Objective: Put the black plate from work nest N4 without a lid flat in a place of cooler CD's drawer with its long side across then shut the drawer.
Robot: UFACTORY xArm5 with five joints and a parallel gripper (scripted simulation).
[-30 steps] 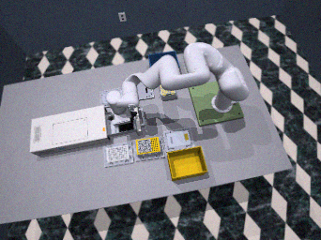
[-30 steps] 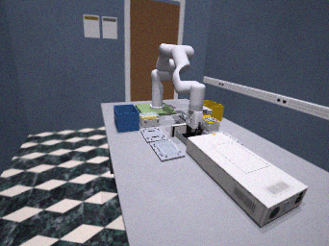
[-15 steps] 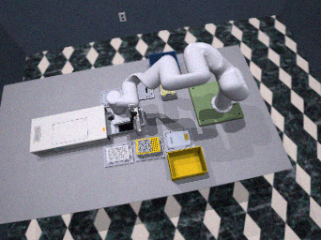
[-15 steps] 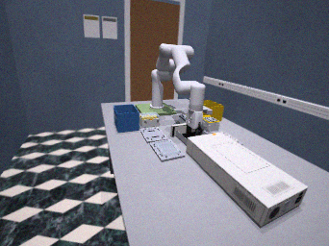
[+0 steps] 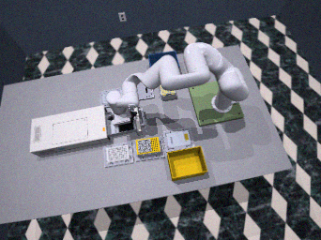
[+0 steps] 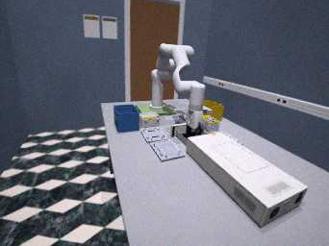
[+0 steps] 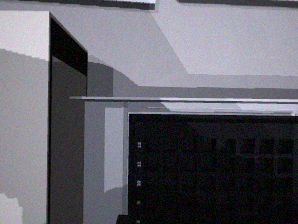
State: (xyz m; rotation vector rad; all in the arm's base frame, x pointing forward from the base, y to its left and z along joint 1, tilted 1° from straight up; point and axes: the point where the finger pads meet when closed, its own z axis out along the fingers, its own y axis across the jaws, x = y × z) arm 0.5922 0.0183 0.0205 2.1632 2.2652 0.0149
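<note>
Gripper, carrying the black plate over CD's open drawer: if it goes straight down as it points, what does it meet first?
Most likely the drawer floor: the gripper points down over it, jaws shut on the black plate, so the plate would touch first. Depth is unclear.

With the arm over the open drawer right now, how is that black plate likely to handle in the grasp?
The black plate looks flat, with a grid of wells, so probably rigid. The end effector is closed on it across a wide span; held by its edges, it might tilt or slip if bumped against the cooler.
</note>
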